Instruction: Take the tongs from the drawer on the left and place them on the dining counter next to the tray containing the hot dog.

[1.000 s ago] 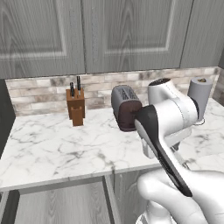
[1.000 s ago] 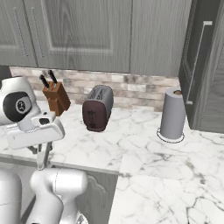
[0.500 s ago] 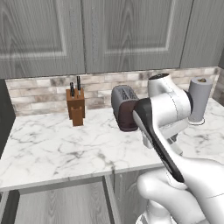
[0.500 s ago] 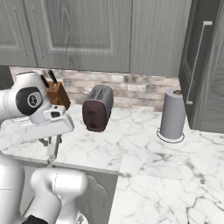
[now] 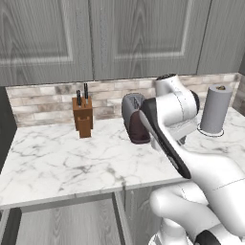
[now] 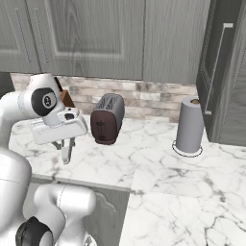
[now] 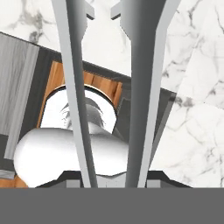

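**Left base view.** The white arm [image 5: 165,139] crosses in front of a dark brown toaster [image 5: 135,125] on a white marble counter with grey veins [image 5: 62,162]. A wooden knife block [image 5: 84,118] stands well to one side and a grey paper-towel roll [image 5: 215,109] to the other. The arm's own link makes the claw hard to make out here.

**Right base view.** The claw [image 6: 66,144] points down over the counter's front edge, beside the toaster. A slim silvery-grey pair of metal tongs [image 6: 67,153] hangs from it. At this size the fingers and tongs blur together.

**Hand view.** The tongs' two long narrow arms run out from the claw, apart and roughly parallel. The claw appears clamped on them near the joined end, which the frame's lower edge cuts off. Beyond the tongs lies the open drawer with a grey wood-grain floor [image 7: 54,83].

**Handling.** Judged light, stiff and smooth, so liable to slip or pivot. The arms are springy, so a hold near the joint is best. The dining counter and tray are outside these views.
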You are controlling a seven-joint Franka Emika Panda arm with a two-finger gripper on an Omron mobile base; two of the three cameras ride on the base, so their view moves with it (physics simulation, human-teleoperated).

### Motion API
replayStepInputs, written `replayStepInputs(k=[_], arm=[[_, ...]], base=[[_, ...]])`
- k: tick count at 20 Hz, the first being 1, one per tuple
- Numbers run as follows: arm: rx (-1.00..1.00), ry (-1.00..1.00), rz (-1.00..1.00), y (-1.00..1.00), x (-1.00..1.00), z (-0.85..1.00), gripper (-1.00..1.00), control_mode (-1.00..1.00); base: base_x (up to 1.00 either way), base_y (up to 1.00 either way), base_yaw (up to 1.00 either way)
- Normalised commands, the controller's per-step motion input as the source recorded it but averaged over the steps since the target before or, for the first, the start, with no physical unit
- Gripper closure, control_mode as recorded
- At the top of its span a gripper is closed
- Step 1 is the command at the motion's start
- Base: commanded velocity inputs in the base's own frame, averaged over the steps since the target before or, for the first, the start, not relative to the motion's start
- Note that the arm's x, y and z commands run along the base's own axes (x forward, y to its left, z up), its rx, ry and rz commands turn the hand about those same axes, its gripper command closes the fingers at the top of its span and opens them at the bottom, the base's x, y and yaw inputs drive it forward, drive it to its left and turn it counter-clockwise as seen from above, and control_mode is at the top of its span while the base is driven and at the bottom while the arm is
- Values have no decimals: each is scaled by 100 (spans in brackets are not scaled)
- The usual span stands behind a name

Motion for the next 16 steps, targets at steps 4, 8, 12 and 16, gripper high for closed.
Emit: replayStepInputs(k=[4, 8, 12, 16], arm=[[0, 0, 0, -1, 10, 0, 100, -100], [0, 0, 0, 0, 0, 0, 100, -100], [0, -12, -10, 0, 0, 0, 100, -100], [0, -20, -17, 0, 0, 0, 100, -100]], base=[[0, 0, 0], [0, 0, 0], [0, 0, 0], [0, 0, 0]])
